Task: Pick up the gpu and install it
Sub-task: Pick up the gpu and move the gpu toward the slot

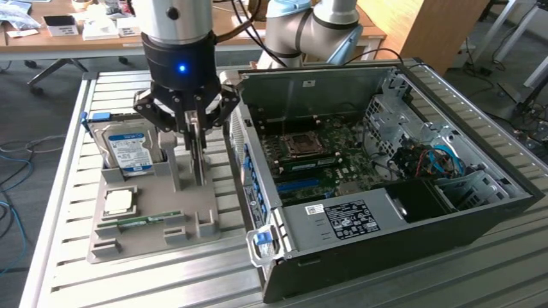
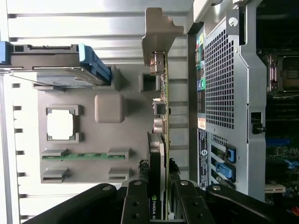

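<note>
The pincer (image 1: 194, 127) is clamped on the upper edge of the gpu (image 1: 199, 160), which stands on edge over the gray holder tray (image 1: 158, 200). A hard drive (image 1: 128, 151) and a memory stick (image 1: 141, 221) sit in that tray. The open computer case (image 1: 428, 240) lies just beside it on the worktop (image 1: 60, 269).

The computer case (image 1: 385, 263) is black outside, with a bare grey metal wall pierced by a fine grid of dots. Inside the case, a green board (image 1: 338, 151) carries a blue slot (image 1: 445, 160). Beside the case, the tray (image 1: 145, 240) is plain matte grey, the hard drive (image 1: 128, 151) is silver with a blue-and-white label, and the memory stick (image 1: 141, 221) is green. The graphics card (image 2: 163, 93) has a green edge and a pale silver bracket. The gripper (image 2: 161, 186) is black with a blue light. Under the case, the table (image 1: 56, 192) is ribbed silver.
</note>
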You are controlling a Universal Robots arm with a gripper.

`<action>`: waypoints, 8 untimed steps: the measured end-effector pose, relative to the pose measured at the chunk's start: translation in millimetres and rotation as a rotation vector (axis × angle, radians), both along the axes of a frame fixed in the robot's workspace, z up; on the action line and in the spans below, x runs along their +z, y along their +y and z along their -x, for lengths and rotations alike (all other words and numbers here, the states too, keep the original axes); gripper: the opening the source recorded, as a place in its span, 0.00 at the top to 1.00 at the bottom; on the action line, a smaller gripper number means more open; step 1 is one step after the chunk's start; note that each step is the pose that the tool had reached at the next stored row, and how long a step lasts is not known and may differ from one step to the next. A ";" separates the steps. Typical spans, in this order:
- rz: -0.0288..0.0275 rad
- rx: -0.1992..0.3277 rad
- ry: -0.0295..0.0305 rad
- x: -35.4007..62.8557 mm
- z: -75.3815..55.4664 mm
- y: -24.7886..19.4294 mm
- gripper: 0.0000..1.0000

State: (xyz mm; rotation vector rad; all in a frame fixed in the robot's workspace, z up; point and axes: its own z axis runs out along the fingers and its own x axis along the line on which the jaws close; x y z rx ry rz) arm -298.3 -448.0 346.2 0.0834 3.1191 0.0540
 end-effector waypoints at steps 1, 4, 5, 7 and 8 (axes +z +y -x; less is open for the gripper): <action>-0.0001 0.000 -0.0001 2.4 0.0 0.0 0.73; 0.0001 0.000 -0.0001 8.0 0.0 0.0 0.73; 0.0002 0.000 -0.0001 8.6 0.0 0.0 0.73; 0.0002 0.000 -0.0001 8.6 0.0 0.0 0.73; 0.0002 0.000 -0.0001 8.7 0.0 0.0 0.73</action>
